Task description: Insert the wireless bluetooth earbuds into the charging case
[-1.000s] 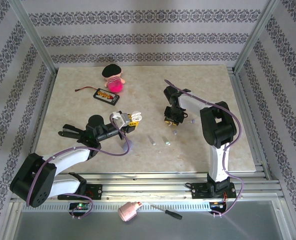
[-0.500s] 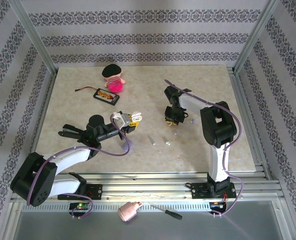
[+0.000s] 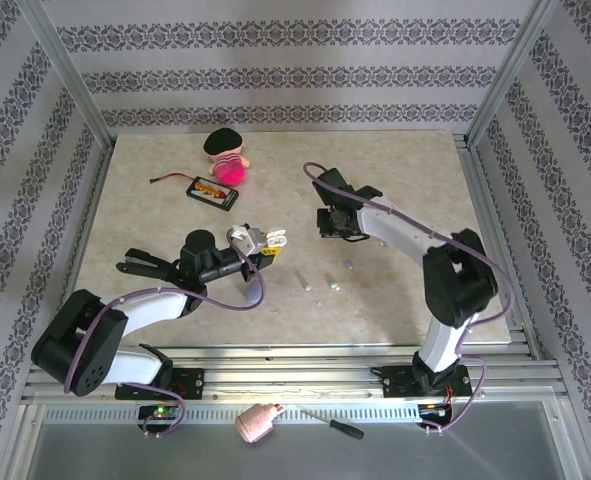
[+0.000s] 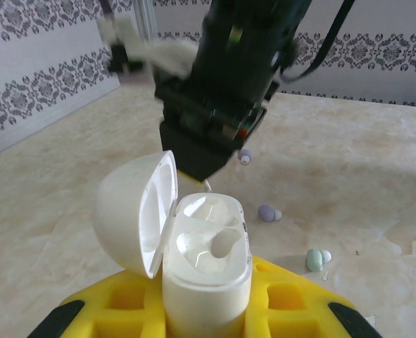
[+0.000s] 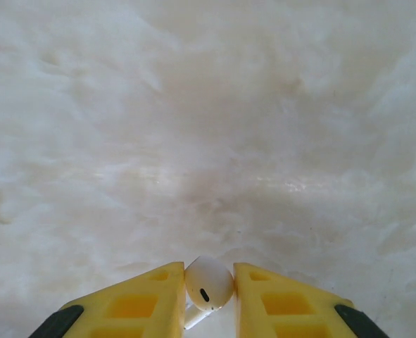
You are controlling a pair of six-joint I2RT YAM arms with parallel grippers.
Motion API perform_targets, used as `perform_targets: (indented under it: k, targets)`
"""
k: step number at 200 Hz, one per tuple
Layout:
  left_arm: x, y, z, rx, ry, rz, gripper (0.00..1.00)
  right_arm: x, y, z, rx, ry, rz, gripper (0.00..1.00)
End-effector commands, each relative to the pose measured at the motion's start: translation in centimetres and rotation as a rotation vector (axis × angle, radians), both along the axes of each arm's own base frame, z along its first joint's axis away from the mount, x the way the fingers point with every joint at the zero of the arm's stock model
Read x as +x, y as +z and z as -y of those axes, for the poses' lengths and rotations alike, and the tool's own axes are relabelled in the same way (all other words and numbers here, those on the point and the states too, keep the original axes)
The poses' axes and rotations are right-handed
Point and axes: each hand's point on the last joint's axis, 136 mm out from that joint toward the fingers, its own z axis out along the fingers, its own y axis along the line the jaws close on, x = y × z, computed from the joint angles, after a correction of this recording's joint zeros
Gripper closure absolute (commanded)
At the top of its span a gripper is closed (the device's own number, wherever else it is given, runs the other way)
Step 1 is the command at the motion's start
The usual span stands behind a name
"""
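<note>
Left pincer (image 4: 208,313) at 6 o'clock of its wrist view, clamped on upright white charging case (image 4: 208,271), lid (image 4: 134,211) flipped open toward 9 o'clock. Farther out on marble table (image 4: 376,176), toward 3 o'clock, pale green bud (image 4: 314,260), then lilac bud (image 4: 267,213). Beyond, at 12 o'clock, just behind the case, right pincer (image 5: 209,299) closed on white earbud (image 5: 209,282), clear of the tabletop.

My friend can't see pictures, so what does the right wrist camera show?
A white earbud is pinched between the right end effector's two yellow fingers, over a pale marbled table.
</note>
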Motion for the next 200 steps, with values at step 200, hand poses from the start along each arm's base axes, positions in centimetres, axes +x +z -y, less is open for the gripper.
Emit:
perform_targets:
  k: [200]
  targets:
    - [2.0,3.3,2.2,-0.22,-0.014,-0.181,1.0,-4.6,13.9,-11.8,0.174,0.523,0.447,0.77]
